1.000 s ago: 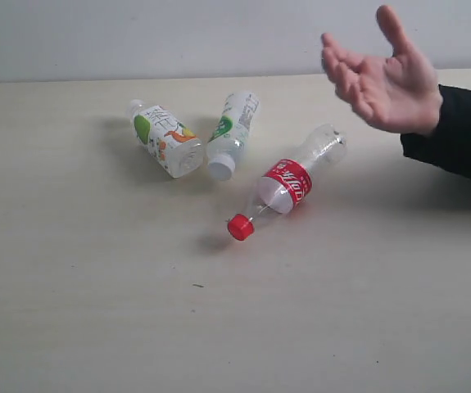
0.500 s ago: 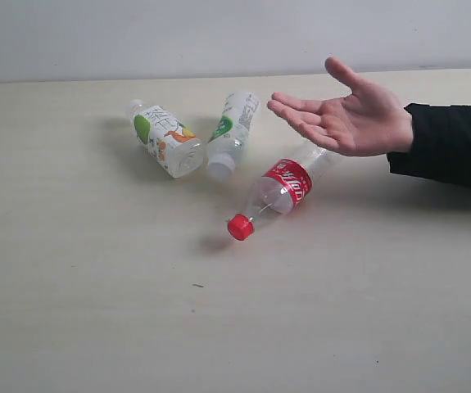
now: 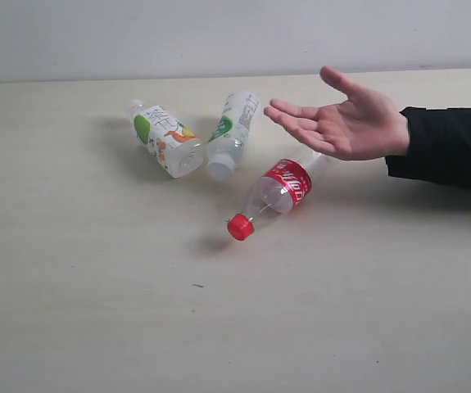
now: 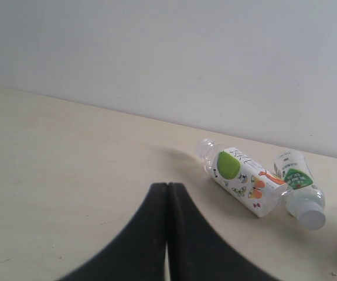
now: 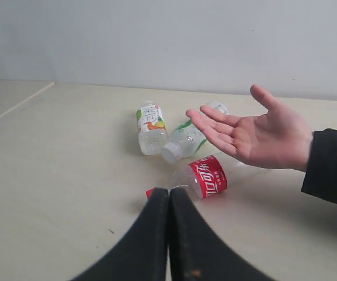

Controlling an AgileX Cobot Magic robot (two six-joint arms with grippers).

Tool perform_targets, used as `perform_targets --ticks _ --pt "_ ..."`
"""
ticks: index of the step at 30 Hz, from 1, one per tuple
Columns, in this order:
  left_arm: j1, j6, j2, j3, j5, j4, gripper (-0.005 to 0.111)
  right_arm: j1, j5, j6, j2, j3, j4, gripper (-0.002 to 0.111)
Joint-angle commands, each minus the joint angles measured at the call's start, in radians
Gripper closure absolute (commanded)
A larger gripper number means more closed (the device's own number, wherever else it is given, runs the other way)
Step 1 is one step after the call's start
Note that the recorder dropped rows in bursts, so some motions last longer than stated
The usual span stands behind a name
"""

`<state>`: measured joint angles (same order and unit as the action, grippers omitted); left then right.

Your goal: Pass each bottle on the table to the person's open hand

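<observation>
Three bottles lie on the table (image 3: 96, 311). A clear red-labelled bottle (image 3: 283, 187) with a red cap (image 3: 240, 227) lies mid-table, and two white-green-labelled bottles (image 3: 165, 139) (image 3: 230, 131) lie behind it to the left. The person's open hand (image 3: 346, 123) hovers palm up above the far end of the red-labelled bottle. No gripper shows in the exterior view. My left gripper (image 4: 167, 187) is shut and empty, short of the left white-green bottle (image 4: 244, 178). My right gripper (image 5: 169, 192) is shut and empty, just short of the red-labelled bottle (image 5: 206, 177) and its hand (image 5: 256, 137).
A black sleeve (image 3: 452, 147) reaches in from the right over the table. A pale wall (image 3: 219, 37) runs along the table's far edge. A small dark speck (image 3: 197, 286) lies on the near tabletop.
The person's hand has swung left and down from an upright pose to palm up over the red-labelled bottle's far end. The bottles have not moved.
</observation>
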<state>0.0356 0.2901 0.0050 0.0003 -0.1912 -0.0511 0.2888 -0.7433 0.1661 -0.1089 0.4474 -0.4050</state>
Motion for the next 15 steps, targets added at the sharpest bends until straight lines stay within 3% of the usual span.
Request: perform_targets --ticks 1,10,15 --pt "-0.004 0.001 -0.005 0.000 0.003 0.006 0.107 -0.004 0.008 0.007 0.004 -0.003 -0.006 0.108" --pt "-0.004 0.001 -0.005 0.000 0.003 0.006 0.107 -0.004 0.046 0.008 0.004 -0.001 -0.040 0.108" --pt "-0.004 0.001 -0.005 0.000 0.003 0.006 0.107 -0.004 0.197 0.064 -0.063 0.001 -0.091 0.108"
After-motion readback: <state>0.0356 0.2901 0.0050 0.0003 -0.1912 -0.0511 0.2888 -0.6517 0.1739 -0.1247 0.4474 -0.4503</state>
